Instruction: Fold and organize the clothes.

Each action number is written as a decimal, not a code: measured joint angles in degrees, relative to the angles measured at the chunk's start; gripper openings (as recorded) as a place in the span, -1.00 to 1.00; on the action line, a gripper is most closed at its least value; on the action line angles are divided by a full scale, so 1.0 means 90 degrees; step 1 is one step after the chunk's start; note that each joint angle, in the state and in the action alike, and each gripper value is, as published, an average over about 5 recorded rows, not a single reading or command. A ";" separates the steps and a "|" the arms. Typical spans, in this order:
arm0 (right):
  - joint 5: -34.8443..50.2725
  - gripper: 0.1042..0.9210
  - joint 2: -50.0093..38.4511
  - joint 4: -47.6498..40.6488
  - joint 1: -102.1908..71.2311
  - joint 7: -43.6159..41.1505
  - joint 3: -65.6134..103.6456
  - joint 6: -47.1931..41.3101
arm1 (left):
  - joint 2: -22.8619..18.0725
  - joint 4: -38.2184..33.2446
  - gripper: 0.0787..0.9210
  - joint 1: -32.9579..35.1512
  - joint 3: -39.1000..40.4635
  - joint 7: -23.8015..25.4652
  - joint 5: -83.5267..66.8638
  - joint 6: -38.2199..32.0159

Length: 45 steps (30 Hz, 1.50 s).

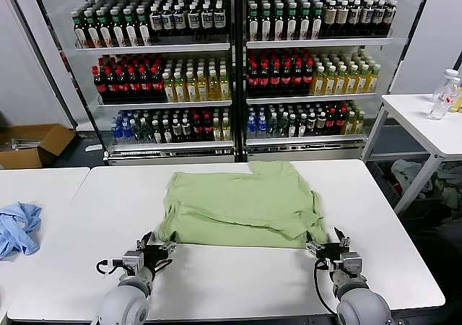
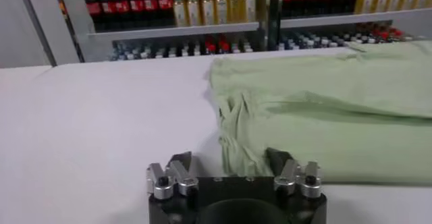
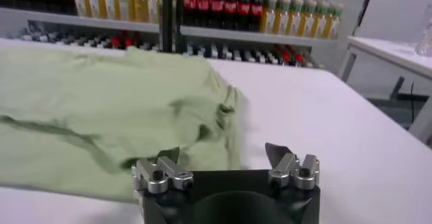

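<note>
The light green polo shirt (image 1: 242,204) lies flat and partly folded on the white table (image 1: 216,282), its collar and print hidden. My left gripper (image 1: 155,246) is open at the shirt's near left corner; in the left wrist view the gripper (image 2: 229,163) straddles a bunched fold of the shirt (image 2: 324,110). My right gripper (image 1: 328,244) is open at the near right corner; in the right wrist view the gripper (image 3: 226,156) sits at the shirt (image 3: 115,104) edge. Neither holds fabric.
A light blue garment (image 1: 18,227) lies on the adjoining table at the left. Drink shelves (image 1: 231,65) stand behind. A side table with a bottle (image 1: 442,95) is at the right, a cardboard box (image 1: 32,144) on the floor at the left.
</note>
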 measured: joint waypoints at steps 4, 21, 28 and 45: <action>0.0125 -0.07 -0.0051 -0.0004 -0.0032 -0.0081 0.0020 -0.0019 | 0.0039 0.0051 -0.20 -0.0009 -0.0005 0.0029 -0.0138 0.0049; 0.0036 -0.93 -0.0344 0.1210 -0.1875 -0.0470 0.0794 0.0307 | 0.0103 -0.1149 -0.98 0.1060 -0.0123 0.0135 -0.0474 0.0070; -0.0292 -0.77 -0.0337 0.2035 -0.2883 -0.0478 0.1305 0.0390 | 0.0034 -0.2333 -0.79 0.2357 -0.0140 0.0060 -0.0143 0.0029; 0.0481 0.40 -0.0714 0.1966 -0.1276 0.0072 0.1270 0.0087 | 0.0482 -0.3599 0.34 0.2966 -0.0748 0.0030 -0.0223 -0.0169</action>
